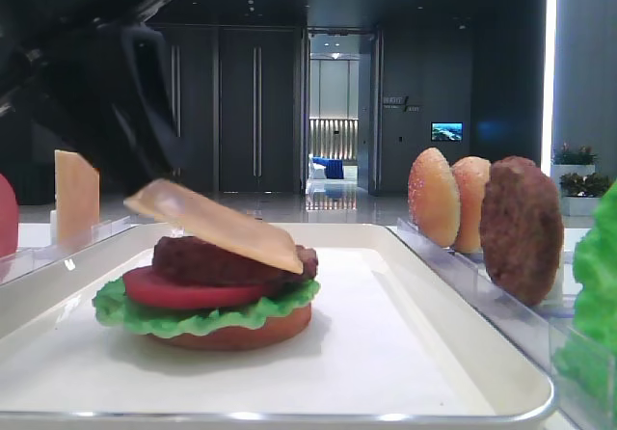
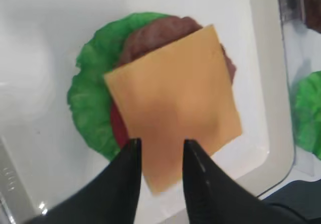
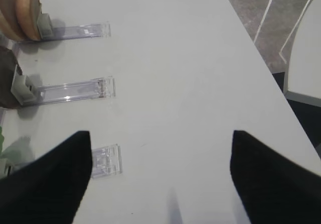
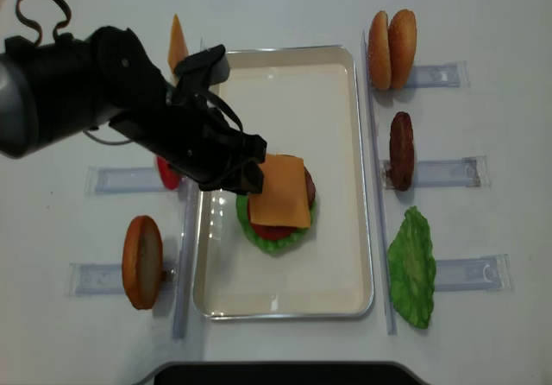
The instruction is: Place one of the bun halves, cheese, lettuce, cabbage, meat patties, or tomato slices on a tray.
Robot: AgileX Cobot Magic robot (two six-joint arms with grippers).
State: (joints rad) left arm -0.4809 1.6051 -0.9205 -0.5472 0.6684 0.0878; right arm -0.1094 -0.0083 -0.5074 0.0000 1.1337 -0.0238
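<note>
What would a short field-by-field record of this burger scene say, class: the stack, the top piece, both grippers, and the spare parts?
stack: lettuce, tomato slice and meat patty on a flat bun half, on the tray
top piece: cheese, tilted, left edge raised
left gripper: jaws apart, straddling the cheese edge
right gripper: open above bare table
spare parts: bun halves, patty, lettuce, tomato and cheese in the side racks

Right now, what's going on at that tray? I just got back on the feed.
The left gripper is at the cheese, which lies tilted on the stacked burger: meat patty, tomato slice, lettuce, bottom bun, all on the tray. Its fingers straddle the slice's near edge, apparently parted. The right gripper hangs open over bare table, holding nothing.
</note>
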